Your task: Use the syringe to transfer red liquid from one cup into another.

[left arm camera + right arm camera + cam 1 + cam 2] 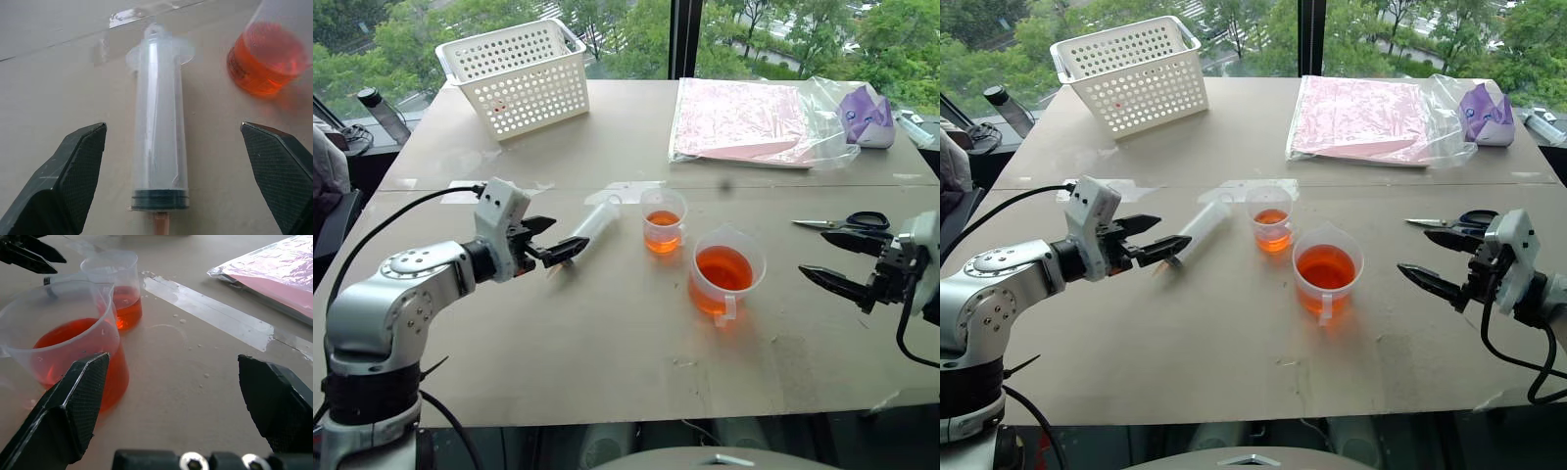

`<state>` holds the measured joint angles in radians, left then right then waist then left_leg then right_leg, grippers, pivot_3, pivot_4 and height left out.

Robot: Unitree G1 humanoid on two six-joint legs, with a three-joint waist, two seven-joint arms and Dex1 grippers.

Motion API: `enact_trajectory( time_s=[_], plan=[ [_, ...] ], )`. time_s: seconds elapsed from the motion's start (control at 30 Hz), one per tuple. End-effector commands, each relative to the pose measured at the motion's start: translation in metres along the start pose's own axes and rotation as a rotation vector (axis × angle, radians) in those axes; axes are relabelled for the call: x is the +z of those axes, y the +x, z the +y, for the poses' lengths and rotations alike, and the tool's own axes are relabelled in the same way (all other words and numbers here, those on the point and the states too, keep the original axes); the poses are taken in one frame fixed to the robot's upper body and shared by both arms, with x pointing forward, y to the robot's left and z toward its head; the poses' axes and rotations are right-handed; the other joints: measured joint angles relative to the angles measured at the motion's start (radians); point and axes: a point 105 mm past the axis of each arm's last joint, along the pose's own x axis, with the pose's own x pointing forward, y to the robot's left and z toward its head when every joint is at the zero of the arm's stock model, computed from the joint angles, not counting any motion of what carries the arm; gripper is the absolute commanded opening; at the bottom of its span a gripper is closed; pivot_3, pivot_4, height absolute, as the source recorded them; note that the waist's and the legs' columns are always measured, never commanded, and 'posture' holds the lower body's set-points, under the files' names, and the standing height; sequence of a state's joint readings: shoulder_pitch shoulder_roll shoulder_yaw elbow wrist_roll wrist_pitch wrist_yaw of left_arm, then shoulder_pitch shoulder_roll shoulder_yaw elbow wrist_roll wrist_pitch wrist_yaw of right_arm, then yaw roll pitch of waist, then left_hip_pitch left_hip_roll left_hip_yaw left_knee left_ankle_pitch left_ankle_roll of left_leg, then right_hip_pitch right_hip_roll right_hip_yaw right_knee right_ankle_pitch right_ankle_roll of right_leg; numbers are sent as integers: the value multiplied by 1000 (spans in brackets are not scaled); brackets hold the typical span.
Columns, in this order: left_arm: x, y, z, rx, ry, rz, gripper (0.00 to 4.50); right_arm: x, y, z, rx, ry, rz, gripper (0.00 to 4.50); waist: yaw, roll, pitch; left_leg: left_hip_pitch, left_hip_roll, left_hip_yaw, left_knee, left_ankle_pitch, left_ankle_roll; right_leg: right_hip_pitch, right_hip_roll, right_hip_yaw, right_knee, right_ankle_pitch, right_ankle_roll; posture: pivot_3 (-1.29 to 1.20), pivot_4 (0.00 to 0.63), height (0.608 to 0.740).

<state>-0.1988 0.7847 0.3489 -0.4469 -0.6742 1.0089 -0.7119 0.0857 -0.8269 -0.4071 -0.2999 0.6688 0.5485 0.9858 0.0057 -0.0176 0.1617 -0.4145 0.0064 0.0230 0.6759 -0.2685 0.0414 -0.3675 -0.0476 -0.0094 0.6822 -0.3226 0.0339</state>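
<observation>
Clear syringe (159, 147) lies seemingly untouched between the left fingers (73, 171), spread wide.

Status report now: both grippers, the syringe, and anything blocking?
Left gripper open, syringe flat on table between its fingers. Right gripper open, empty. Both small cup and handled cup hold red liquid. Nothing blocking.

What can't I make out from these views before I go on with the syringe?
- Syringe tip: cut off by the left wrist view's edge; it's small and blurred in the head views.
- Syringe graduation marks: too faint to read.
- Handled cup scale marks: too small.
- Scissors: handle partly behind the right gripper.
</observation>
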Motion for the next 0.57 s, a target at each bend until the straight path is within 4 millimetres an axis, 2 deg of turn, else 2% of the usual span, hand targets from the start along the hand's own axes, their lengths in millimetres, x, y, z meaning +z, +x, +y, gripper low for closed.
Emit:
enact_trajectory(
  time_s=[0.03, 0.13, 0.2, 0.3, 0.37, 0.43, 0.57],
  plan=[
    [-5, -17, -34, -150, 86, -9, 4461, -8, -15, 3, -23, -36, -2, 4500, -3, 2, -1, 1, 0, 0, -1, 0, 0, 1, 0, 0, -1, 0, 0, 0, 150, 740],
    [-32, -25, -59, -230, 67, 3, 4461, -37, -19, 11, -10, -108, 72, 4500, -4, 3, -1, 2, 0, 0, -3, 0, 0, 3, 0, 0, -3, 0, 0, 0, 150, 740],
    [-53, -28, -64, -225, 35, 39, 4461, -49, -20, 16, 5, -105, 88, 4500, -2, 3, -2, 4, 0, 0, -4, 0, 0, 5, 0, 0, -4, 0, 0, 0, 150, 740],
    [-76, -25, -70, -194, 109, 45, 4461, -51, -19, 17, -17, -96, 26, 4500, 0, 3, -1, 12, 0, 0, -6, -1, 1, 12, -1, 0, -4, 0, -1, 0, 150, 740],
    [-93, -24, -71, -161, 131, 48, 4461, -67, -17, 18, -30, -143, 56, 4500, 2, 5, -2, 21, 0, 0, -7, -4, 5, 20, -1, -1, -5, -1, -2, 0, 150, 740],
    [-102, -22, -72, -150, 151, 49, 4461, -73, -16, 20, -33, -138, 28, 4500, 6, 5, -4, 24, 0, 0, -8, -4, 6, 23, -2, 0, -6, -1, -2, 0, 150, 740],
    [-103, -18, -65, -129, 150, 11, 4461, -78, -16, 19, -54, -141, -12, 4500, 9, 7, -4, 23, 0, 0, -8, -4, 6, 22, -3, -1, -5, -1, -2, 0, 150, 740]
  ],
)
